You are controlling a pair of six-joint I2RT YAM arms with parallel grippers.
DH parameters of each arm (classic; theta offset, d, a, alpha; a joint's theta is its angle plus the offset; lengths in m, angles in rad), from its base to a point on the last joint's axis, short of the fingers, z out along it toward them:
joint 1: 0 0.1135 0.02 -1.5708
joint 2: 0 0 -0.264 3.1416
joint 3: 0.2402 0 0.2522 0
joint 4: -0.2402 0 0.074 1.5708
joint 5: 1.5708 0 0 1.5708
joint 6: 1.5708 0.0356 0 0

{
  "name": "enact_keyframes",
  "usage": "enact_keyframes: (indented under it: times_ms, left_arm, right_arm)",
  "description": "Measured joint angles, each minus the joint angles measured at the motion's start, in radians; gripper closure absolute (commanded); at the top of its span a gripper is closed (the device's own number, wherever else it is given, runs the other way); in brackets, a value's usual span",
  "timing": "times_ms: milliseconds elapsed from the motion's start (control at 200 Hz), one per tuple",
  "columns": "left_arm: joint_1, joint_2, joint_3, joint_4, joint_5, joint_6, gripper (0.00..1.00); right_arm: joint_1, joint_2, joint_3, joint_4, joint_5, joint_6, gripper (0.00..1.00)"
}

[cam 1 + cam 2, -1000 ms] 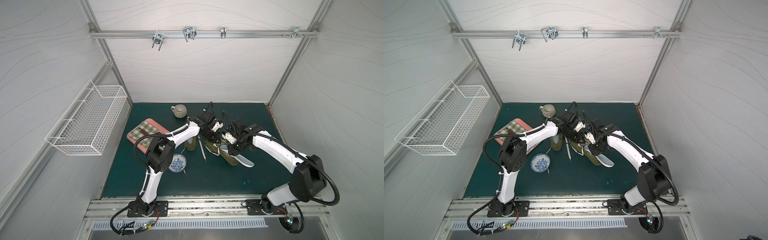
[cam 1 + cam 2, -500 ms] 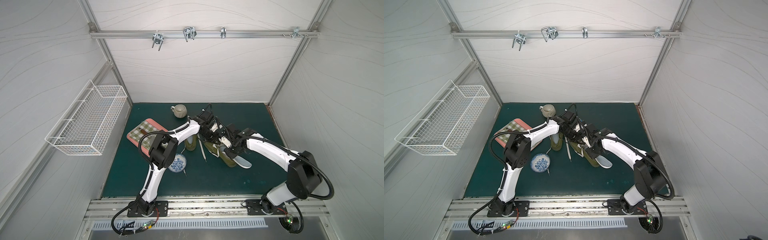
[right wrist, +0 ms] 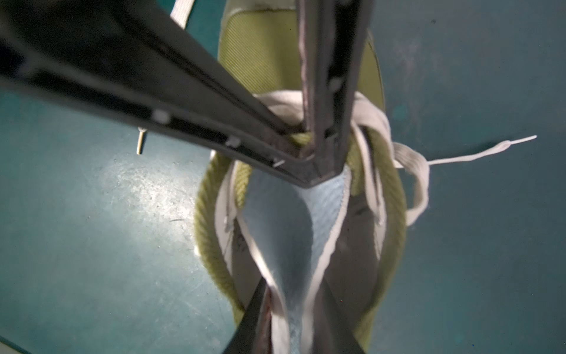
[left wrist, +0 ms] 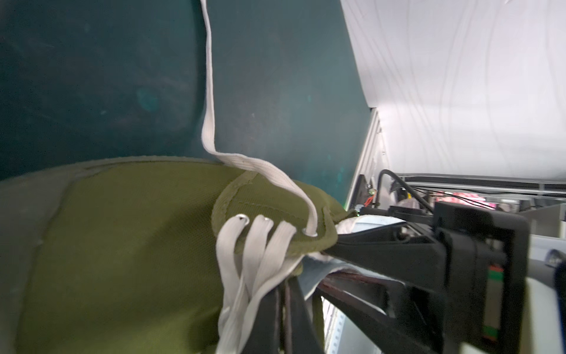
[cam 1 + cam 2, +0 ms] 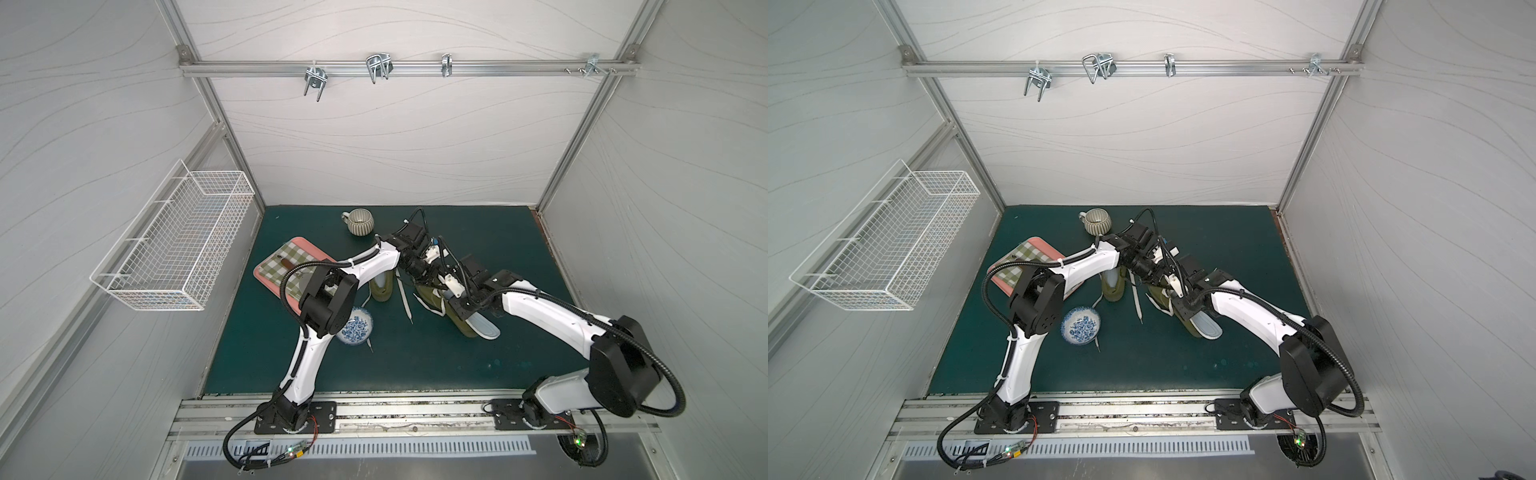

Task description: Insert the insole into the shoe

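We see the olive shoe lying on the green bench, right of centre, with both arms meeting over it. The pale blue insole is partly in the shoe opening, and its back end sticks out past the heel in both top views. In the right wrist view the right tool is clamped on the insole, which is folded lengthwise between the fingers. The left tool is clenched on the shoe's tongue edge by the white laces. One lace trails loose across the bench. Left of this we note a second olive shoe, a blue patterned bowl, a checked pink tray and a striped mug near the back wall. A wire basket hangs on the side wall.
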Motion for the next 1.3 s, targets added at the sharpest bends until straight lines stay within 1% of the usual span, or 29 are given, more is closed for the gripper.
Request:
enact_keyframes:
  times_ms: [215, 385, 430, 595, 680, 710, 760, 825, 975, 1075, 1300]
  left_arm:
    - [0.015, 0.037, 0.0, 0.007, 0.067, -0.007, 1.0]
    - [0.019, 0.048, -0.019, 0.025, 0.097, -0.008, 1.0]
    - [0.02, 0.048, -0.022, 0.03, 0.1, -0.01, 1.0]
    - [0.02, 0.048, -0.03, 0.047, 0.105, -0.018, 1.0]
    - [0.02, 0.048, -0.038, 0.059, 0.107, -0.024, 1.0]
    - [0.02, 0.048, -0.039, 0.061, 0.107, -0.026, 1.0]
    - [0.02, 0.048, -0.041, 0.067, 0.107, -0.029, 1.0]
    - [0.02, 0.048, -0.042, 0.069, 0.106, -0.033, 1.0]
    - [0.02, 0.048, -0.046, 0.072, 0.1, -0.039, 1.0]
    - [0.02, 0.048, -0.047, 0.072, 0.089, -0.044, 1.0]
    - [0.02, 0.048, -0.047, 0.072, 0.067, -0.055, 1.0]
  right_arm:
    - [0.0, 0.0, -0.042, 0.071, 0.0, -0.021, 0.77]
    - [0.0, 0.001, -0.088, 0.149, 0.0, -0.048, 0.74]
    - [0.0, 0.002, -0.092, 0.165, -0.001, -0.058, 0.72]
    - [0.0, 0.016, -0.093, 0.199, -0.002, -0.09, 0.7]
    - [0.0, 0.016, -0.092, 0.198, -0.005, -0.099, 0.65]
    - [0.0, 0.016, -0.092, 0.197, -0.006, -0.102, 0.62]
    - [0.0, 0.016, -0.092, 0.195, -0.006, -0.104, 0.52]
    - [0.0, 0.016, -0.082, 0.18, -0.003, -0.103, 0.45]
    - [0.0, 0.013, -0.056, 0.14, 0.003, -0.097, 0.37]
    - [0.0, 0.003, -0.044, 0.106, 0.003, -0.075, 0.3]
    - [0.001, -0.021, -0.029, 0.035, 0.006, -0.028, 0.18]
